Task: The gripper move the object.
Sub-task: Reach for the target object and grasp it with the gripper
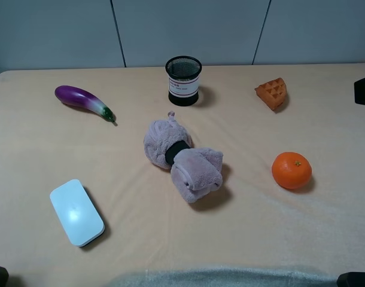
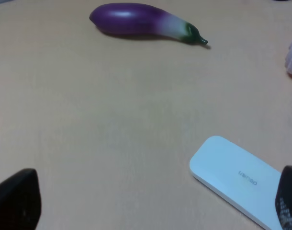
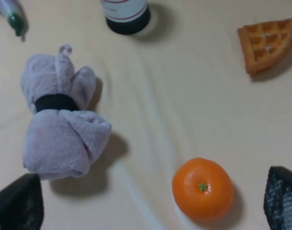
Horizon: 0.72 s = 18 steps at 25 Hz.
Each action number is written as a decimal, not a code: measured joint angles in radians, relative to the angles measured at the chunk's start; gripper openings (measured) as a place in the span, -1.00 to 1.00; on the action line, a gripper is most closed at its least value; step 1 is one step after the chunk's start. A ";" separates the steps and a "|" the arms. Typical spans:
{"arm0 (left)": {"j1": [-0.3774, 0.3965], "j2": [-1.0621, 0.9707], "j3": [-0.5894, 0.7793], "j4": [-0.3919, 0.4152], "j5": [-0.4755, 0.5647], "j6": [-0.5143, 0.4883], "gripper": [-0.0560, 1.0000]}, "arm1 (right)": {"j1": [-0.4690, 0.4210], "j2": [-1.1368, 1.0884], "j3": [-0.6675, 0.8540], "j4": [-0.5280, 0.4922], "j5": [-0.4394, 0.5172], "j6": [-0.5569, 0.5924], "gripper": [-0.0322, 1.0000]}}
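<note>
The right hand (image 3: 151, 201) is wide open and holds nothing, so it can grab the toy (image 3: 60, 129) lying free.

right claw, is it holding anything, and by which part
Nothing is held: the right claw is open and empty, and the plush toy lies free of it.

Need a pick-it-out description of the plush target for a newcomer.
On the peach cloth table, look mid-table, in front of the black mesh pen cup. The soft mauve-pink plush toy lies there: fuzzy and lumpy with a black waistband, unlike the glossy purple eggplant.
</note>
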 joint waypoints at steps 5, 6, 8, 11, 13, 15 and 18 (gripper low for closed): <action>0.000 0.000 0.000 0.000 0.000 0.000 0.96 | 0.079 0.083 -0.001 0.000 -0.042 -0.001 0.40; 0.000 0.000 0.000 0.000 0.000 0.000 0.96 | 0.100 0.102 -0.001 0.000 -0.053 -0.001 0.40; 0.000 0.000 0.000 0.000 0.000 0.000 0.96 | 0.142 0.135 -0.001 0.000 -0.083 0.003 0.40; 0.000 0.000 0.000 0.000 0.000 0.000 0.96 | 0.213 0.190 -0.001 -0.004 -0.130 0.019 0.40; 0.000 0.000 0.000 0.000 0.000 0.000 0.96 | 0.269 0.228 -0.001 -0.012 -0.160 0.038 0.40; 0.000 0.000 0.000 0.000 0.000 0.000 0.96 | 0.324 0.262 -0.001 -0.023 -0.197 0.063 0.40; 0.000 0.000 0.000 0.000 0.000 0.000 0.96 | 0.407 0.315 -0.001 -0.039 -0.252 0.106 0.40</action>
